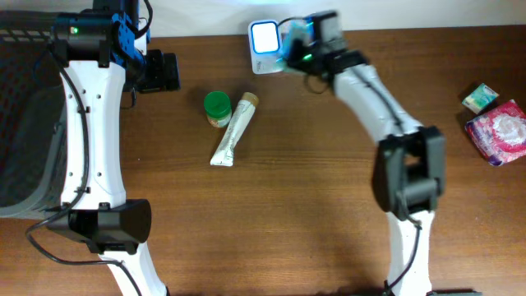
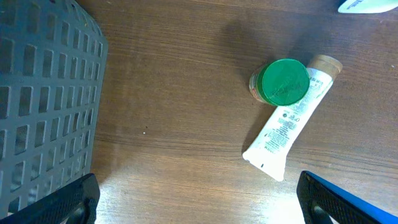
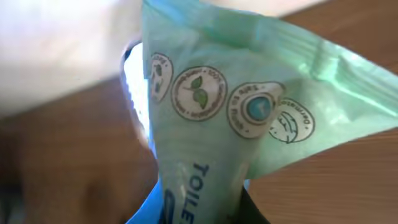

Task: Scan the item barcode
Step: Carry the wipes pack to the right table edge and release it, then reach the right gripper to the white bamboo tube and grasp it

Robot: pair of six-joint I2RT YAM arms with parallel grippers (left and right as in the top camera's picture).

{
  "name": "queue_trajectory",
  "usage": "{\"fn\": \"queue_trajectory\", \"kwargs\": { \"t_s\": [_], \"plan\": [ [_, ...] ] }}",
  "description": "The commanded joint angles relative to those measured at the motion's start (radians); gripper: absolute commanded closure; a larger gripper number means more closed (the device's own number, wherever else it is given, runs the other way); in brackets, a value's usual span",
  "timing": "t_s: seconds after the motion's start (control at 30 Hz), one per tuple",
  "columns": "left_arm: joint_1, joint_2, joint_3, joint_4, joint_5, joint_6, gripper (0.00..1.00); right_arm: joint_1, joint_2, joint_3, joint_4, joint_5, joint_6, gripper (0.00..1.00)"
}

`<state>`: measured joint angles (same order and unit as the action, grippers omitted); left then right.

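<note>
Lettering is too small to read from overhead. From there, the right gripper (image 1: 293, 45) is closed on a green packet (image 1: 289, 34). It holds the packet just right of the scanner (image 1: 265, 37), at the lit face; whether the two touch I cannot tell. The left gripper (image 1: 162, 71) hangs well left of the scanner with nothing in it. Below and left of the scanner stands a jar (image 1: 217, 105) with a green lid, and a white tube (image 1: 233, 131) lies against it. Far right of the scanner lie a pink packet (image 1: 500, 130) and a small box (image 1: 479, 97). Far left of it is a grey basket (image 1: 20, 123).

Left wrist: the left gripper (image 2: 198, 190) is spread to its widest, with its fingers (image 2: 71, 202) at the bottom corners, and it holds nothing. The white tube (image 2: 289, 121) carries fine dark print that is too small to read. The jar (image 2: 283, 81) touches it near the cap end. The grey basket (image 2: 43, 93) fills the left side.

Right wrist: the green packet (image 3: 236, 112) fills the frame, pinched from below between narrowly parted fingers (image 3: 254, 211). Blue capitals on it read "TOILE", and the rest runs out of sight below. Above them is a row of four round emblems, one with a leaf, their wording too blurred to read. The bright face of the scanner (image 3: 132, 87) shows just behind the packet's left edge
</note>
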<state>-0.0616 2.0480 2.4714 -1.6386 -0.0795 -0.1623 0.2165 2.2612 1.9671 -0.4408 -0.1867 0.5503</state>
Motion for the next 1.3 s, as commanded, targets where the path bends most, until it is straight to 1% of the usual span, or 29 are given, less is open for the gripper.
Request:
{"fn": "queue_trajectory", "kwargs": {
  "t_s": [0.0, 0.07, 0.13, 0.17, 0.23, 0.33, 0.37, 0.4, 0.43, 0.5, 0.53, 0.63, 0.7, 0.73, 0.87, 0.9, 0.97, 1.0, 1.03, 1.17, 1.23, 1.27],
  "plan": [
    [-0.001, 0.002, -0.002, -0.002, -0.004, -0.009, 0.01, -0.161, -0.114, 0.021, -0.114, 0.041, -0.023, 0.9],
    [-0.001, 0.002, -0.002, -0.002, -0.004, -0.009, 0.01, -0.312, -0.112, 0.021, -0.267, 0.063, -0.023, 0.9],
    [-0.001, 0.002, -0.002, -0.001, -0.004, -0.009, 0.01, -0.408, -0.111, 0.021, -0.354, 0.125, -0.023, 0.89],
    [-0.001, 0.002, -0.002, -0.002, -0.004, -0.009, 0.01, -0.486, -0.11, 0.019, -0.404, 0.183, -0.023, 0.88],
    [-0.001, 0.002, -0.002, -0.001, -0.004, -0.009, 0.01, -0.573, -0.105, 0.016, -0.441, 0.221, -0.024, 0.83],
    [-0.001, 0.002, -0.002, -0.002, -0.004, -0.009, 0.01, -0.65, -0.083, 0.016, -0.442, 0.225, -0.109, 0.76],
    [-0.001, 0.002, -0.002, -0.002, -0.004, -0.009, 0.01, -0.669, -0.069, 0.016, -0.448, 0.23, -0.175, 0.71],
    [-0.001, 0.002, -0.002, -0.001, -0.004, -0.009, 0.01, -0.674, -0.062, 0.016, -0.453, 0.246, -0.18, 0.67],
    [-0.001, 0.002, -0.002, -0.001, -0.004, -0.009, 0.01, -0.678, -0.047, 0.013, -0.455, 0.28, -0.18, 0.53],
    [-0.001, 0.002, -0.002, -0.001, -0.004, -0.009, 0.01, -0.676, -0.026, 0.0, -0.457, 0.338, -0.18, 0.29],
    [-0.001, 0.002, -0.002, -0.002, -0.004, -0.009, 0.01, -0.675, -0.021, -0.011, -0.457, 0.337, -0.179, 0.26],
    [-0.001, 0.002, -0.002, -0.002, -0.004, -0.009, 0.01, -0.674, -0.035, -0.013, -0.465, 0.306, -0.18, 0.26],
    [-0.001, 0.002, -0.002, -0.002, -0.004, -0.009, 0.01, -0.674, -0.071, -0.013, -0.471, 0.222, -0.18, 0.26],
    [-0.001, 0.002, -0.002, -0.001, -0.004, -0.008, 0.01, -0.674, -0.122, -0.013, -0.481, 0.12, -0.18, 0.27],
    [-0.001, 0.002, -0.002, -0.002, -0.004, -0.009, 0.01, -0.66, -0.274, -0.013, -0.56, -0.076, -0.177, 0.28],
    [-0.001, 0.002, -0.002, -0.002, -0.004, -0.009, 0.01, -0.647, -0.308, -0.013, -0.591, -0.143, -0.177, 0.25],
    [-0.001, 0.002, -0.002, -0.002, -0.004, -0.009, 0.01, -0.607, -0.336, -0.013, -0.662, -0.262, -0.177, 0.09],
    [-0.001, 0.002, -0.002, -0.002, -0.004, -0.009, 0.01, -0.586, -0.335, -0.014, -0.702, -0.292, -0.177, 0.09],
    [-0.001, 0.002, -0.002, -0.001, -0.004, -0.008, 0.01, -0.541, -0.332, -0.027, -0.739, -0.3, -0.181, 0.13],
    [-0.002, 0.002, -0.002, -0.001, -0.004, -0.009, 0.01, -0.358, -0.324, -0.104, -0.74, -0.298, -0.259, 0.13],
    [-0.002, 0.002, -0.002, -0.002, -0.004, -0.009, 0.01, -0.228, -0.323, -0.174, -0.68, -0.296, -0.258, 0.13],
    [-0.002, 0.002, -0.002, -0.001, -0.004, -0.009, 0.01, -0.192, -0.323, -0.194, -0.654, -0.296, -0.257, 0.13]
  ]
}}
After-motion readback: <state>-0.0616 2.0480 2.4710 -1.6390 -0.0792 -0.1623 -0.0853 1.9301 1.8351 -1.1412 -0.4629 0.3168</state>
